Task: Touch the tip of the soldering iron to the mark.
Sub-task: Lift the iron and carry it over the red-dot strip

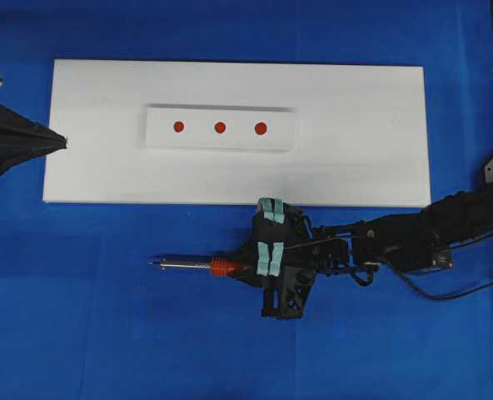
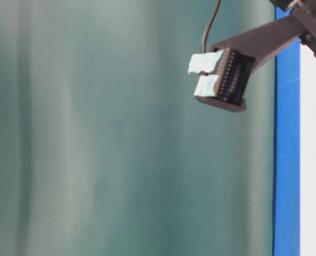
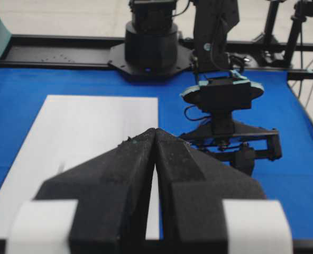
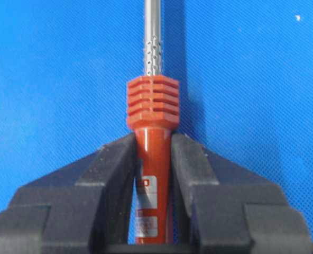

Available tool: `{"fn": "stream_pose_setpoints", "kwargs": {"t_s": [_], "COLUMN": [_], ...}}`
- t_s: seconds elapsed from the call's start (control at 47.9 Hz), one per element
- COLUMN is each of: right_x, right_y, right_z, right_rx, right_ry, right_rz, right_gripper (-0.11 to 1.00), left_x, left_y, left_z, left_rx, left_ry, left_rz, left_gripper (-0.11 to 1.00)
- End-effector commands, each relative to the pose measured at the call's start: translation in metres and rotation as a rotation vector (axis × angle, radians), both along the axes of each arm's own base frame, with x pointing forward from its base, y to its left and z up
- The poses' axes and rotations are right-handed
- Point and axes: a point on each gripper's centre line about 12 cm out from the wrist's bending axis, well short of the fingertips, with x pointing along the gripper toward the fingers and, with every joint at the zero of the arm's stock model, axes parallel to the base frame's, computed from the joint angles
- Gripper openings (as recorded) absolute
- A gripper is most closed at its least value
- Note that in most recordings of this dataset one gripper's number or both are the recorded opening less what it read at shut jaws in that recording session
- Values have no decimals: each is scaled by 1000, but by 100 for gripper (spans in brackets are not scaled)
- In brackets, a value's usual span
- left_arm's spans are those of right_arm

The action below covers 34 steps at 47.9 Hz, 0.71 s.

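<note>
The soldering iron lies level over the blue cloth in front of the white board, its silver tip pointing left. My right gripper is shut on its orange-red handle, just behind the ribbed collar. The shaft runs out of the top of the right wrist view, so the tip is hidden there. Three red marks sit in a row on a raised white strip. My left gripper is shut and empty at the board's left edge, its tips pressed together.
The white board covers the far half of the blue cloth. The right arm's black cord trails off to the right under the arm. The right arm's base stands opposite the left gripper.
</note>
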Motion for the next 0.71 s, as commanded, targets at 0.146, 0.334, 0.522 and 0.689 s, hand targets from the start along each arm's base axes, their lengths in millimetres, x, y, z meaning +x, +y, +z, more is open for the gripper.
{"fn": "stream_pose_setpoints", "kwargs": {"t_s": [0.146,0.334,0.522,0.689], "right_x": [0,-6,-14,-19], "right_y": [5,4,1,-6], "right_z": [41,86,136,170], "right_rx": [15,6,-38,-85], "right_ry": [-40,-49,-64,-66], "right_rz": [32,82,153,186], "right_gripper": [6,6,6,6], "left_x": [1,1,1,1], "left_y": [0,0,0,0], "left_z": [4,4,4,5], "left_rx": [1,1,1,1], "left_ry": [-14,-14,-14,-17], "left_rz": [1,1,1,1], "left_gripper": [0,0,0,0]}}
